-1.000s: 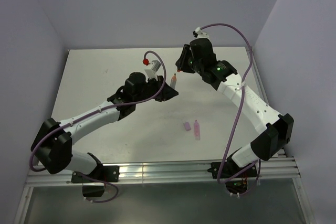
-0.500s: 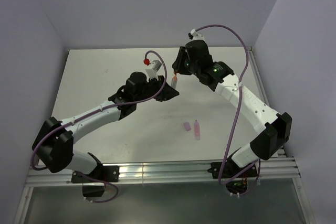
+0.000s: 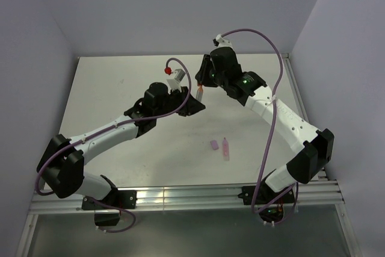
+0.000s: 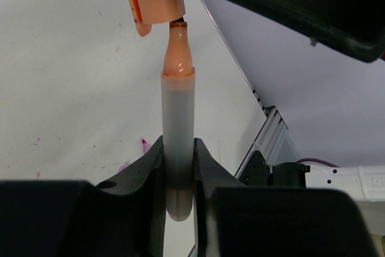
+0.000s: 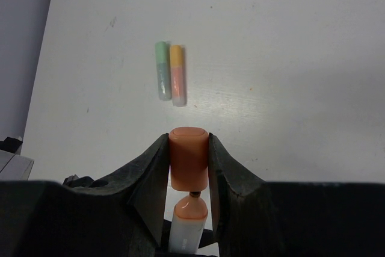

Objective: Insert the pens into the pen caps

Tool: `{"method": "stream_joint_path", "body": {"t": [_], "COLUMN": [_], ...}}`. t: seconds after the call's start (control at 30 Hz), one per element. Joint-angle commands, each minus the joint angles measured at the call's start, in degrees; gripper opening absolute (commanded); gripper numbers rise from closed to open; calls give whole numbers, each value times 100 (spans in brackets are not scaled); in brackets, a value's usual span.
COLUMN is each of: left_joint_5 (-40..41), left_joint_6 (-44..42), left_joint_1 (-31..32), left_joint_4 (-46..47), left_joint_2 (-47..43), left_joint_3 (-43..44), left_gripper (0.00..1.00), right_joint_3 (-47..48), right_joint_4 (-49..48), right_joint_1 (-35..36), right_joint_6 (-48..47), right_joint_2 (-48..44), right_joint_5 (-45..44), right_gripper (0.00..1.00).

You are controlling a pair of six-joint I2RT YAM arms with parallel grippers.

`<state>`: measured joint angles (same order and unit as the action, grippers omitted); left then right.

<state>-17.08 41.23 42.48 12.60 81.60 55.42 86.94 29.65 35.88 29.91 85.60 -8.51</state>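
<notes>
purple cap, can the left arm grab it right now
Probably not: the left gripper is shut on the orange pen. Otherwise the way looks free, the purple cap lying uncovered beside the pink pen.

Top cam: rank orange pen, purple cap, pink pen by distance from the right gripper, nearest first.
1. orange pen: upright in the left gripper, right under the right gripper and its orange cap.
2. purple cap: on the table, toward the near edge.
3. pink pen: just right of the purple cap; barely farther, nearly a tie.

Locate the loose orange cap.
Top view, far centre: the orange cap is in the right gripper, just over the tip of the pen in the left gripper.
</notes>
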Motion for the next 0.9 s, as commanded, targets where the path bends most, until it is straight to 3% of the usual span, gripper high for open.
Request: {"method": "stream_joint_path", "body": {"t": [0.0,0.57,0.87], "left_joint_5": [-84,-243,47], "left_joint_6": [86,350,359], "left_joint_1": [6,-354,-372], "left_joint_4": [234,462,699], "left_joint_2": [-22,-197,-522], "left_joint_3": [250,189,40], "left_gripper": [0,0,0], "right_joint_3": [-27,-28,-194], "right_joint_4": [-135,-82,-161], "right_joint_1": [86,305,947], "right_joint_6": [-99,-117,76], "right_joint_2": [-167,-299,-500], "right_joint_5": [-124,-212,-713], "right_gripper": [0,0,0]}}
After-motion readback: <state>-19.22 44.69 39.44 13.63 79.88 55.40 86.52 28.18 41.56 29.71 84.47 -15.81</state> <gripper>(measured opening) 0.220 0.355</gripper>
